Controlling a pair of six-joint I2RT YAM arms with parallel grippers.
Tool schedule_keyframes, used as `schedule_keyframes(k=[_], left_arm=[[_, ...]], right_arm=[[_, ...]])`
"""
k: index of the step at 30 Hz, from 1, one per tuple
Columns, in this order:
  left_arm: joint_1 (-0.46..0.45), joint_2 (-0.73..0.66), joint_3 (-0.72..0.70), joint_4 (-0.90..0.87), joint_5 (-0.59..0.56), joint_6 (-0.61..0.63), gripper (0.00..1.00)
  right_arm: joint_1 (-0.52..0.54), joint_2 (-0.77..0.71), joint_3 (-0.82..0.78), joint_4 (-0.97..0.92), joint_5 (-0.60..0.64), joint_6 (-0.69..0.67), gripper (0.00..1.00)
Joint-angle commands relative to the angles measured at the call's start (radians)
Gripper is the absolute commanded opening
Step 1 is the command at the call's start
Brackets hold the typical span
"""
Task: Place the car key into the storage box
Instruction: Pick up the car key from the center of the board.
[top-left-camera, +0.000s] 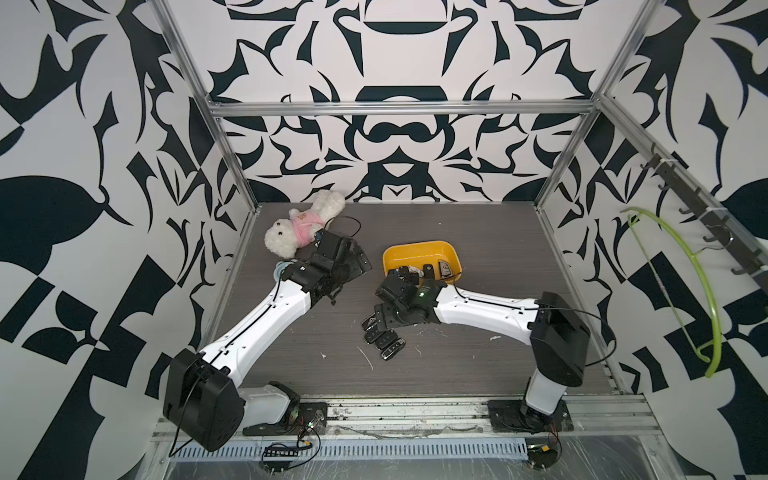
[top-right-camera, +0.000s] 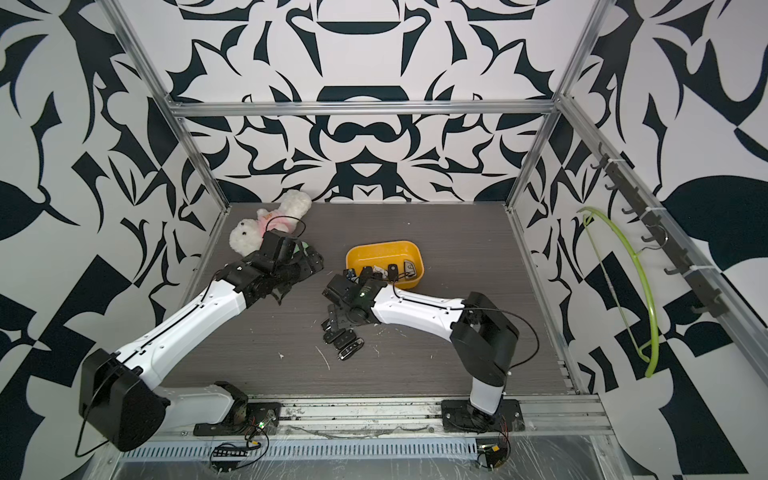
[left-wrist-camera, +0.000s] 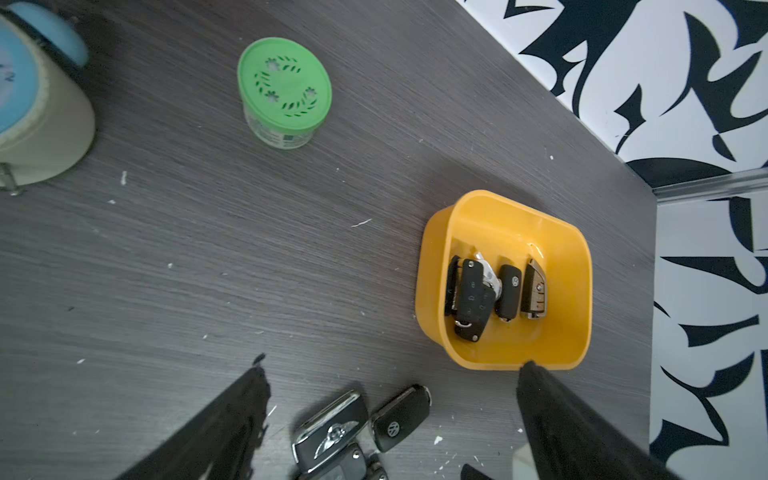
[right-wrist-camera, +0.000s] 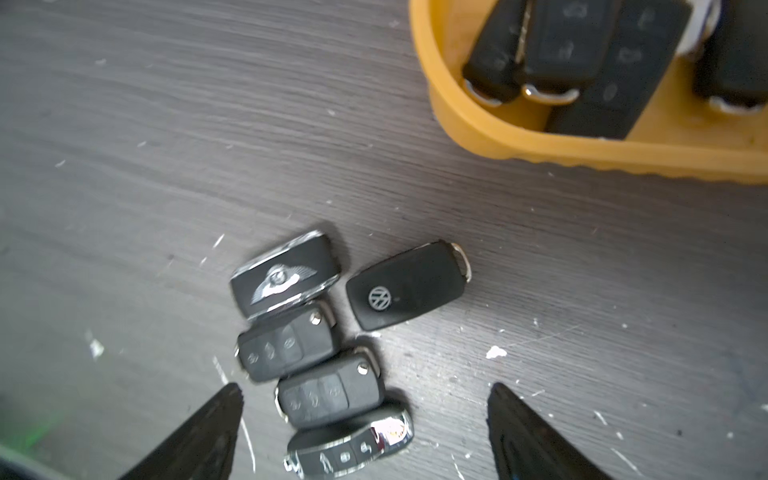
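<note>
Both arms reach forward from their bases with elbows bent, the left arm (top-left-camera: 257, 320) and the right arm (top-left-camera: 486, 309) angling inward (wrists near each other, not touching). The left tool (left-wrist-camera: 395, 362) stands wide open, holding nothing. The right tool (right-wrist-camera: 365, 388) points downward, jaws spread, holding nothing.

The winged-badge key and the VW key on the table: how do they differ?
The winged-badge key has chrome trim along its edges; the VW key is matt black with chrome only at one end. The winged-badge key heads the row of keys; the VW key lies beside that row. Both are black, lie flat badge-up on the table, outside the storage box.
</note>
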Motion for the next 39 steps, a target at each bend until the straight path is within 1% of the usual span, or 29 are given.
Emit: schedule_keyframes(k=[1,8,12,17,22,28,34,39], left_arm=[[0.002,-0.055,-0.052,-0.022,-0.018,-0.040,0.99],[0.004,-0.111,-0.090,-0.047,-0.026,-0.037,0.99],[0.004,-0.120,-0.108,-0.032,-0.019,-0.041,0.99],[0.005,-0.109,-0.111,-0.030,-0.005,-0.038,0.99],[0.005,-0.112,-0.115,-0.028,-0.005,-0.038,0.99],[0.005,-0.113,-0.116,-0.025,-0.005,-0.038,0.99],[0.006,-0.115,-0.127,-0.019,-0.004,-0.045,0.99],[0.005,-0.121,-0.138,-0.011,-0.002,-0.053,0.99]], right_arm=[[0.001,0.032,0.035,-0.066,0.068,0.152,0.93],[-0.002,0.060,0.034,-0.029,0.156,0.302,0.91],[-0.009,0.072,0.028,0.010,0.165,0.363,0.89],[-0.022,0.119,0.070,0.004,0.147,0.375,0.89],[-0.030,0.137,0.075,0.017,0.160,0.397,0.88],[-0.032,0.177,0.103,-0.021,0.145,0.389,0.86],[-0.032,0.187,0.097,-0.064,0.141,0.374,0.86],[-0.030,0.164,0.069,-0.081,0.148,0.358,0.85]])
